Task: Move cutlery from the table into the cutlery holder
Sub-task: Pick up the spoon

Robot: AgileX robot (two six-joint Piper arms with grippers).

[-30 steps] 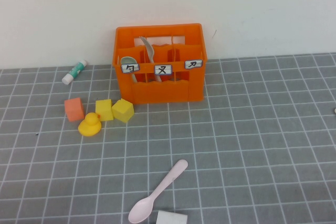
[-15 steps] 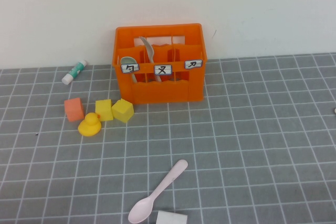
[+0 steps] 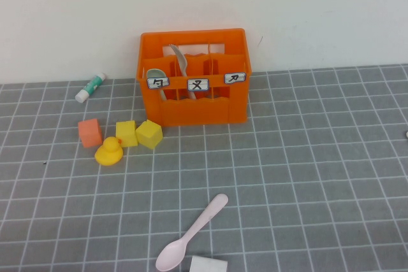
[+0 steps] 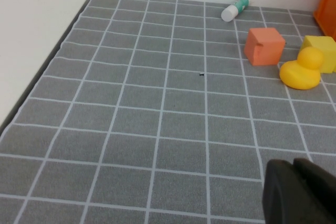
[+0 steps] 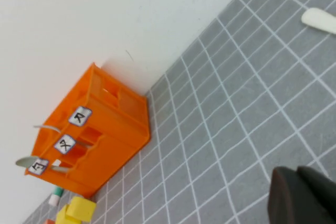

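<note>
The orange cutlery holder [image 3: 194, 103] stands at the back of the grey grid table [image 3: 306, 176], against the wall. A mint-green spoon [image 3: 156, 78] and a grey-green fork [image 3: 180, 62] stand in its left compartments. The pale pink spoon [image 3: 191, 234] lies on the table at the front middle, bowl toward the front. Neither gripper shows in the high view. My left gripper [image 4: 294, 165] is shut and empty over bare table at the left. My right gripper [image 5: 296, 171] is shut and empty over bare table at the right, far from the holder [image 5: 94, 135].
A glue stick [image 3: 90, 87] lies by the wall at left. An orange cube [image 3: 90, 132], two yellow cubes [image 3: 126, 133] [image 3: 149, 134] and a yellow duck [image 3: 109, 151] sit left of the holder. A white block [image 3: 208, 264] lies at the front edge beside the pink spoon.
</note>
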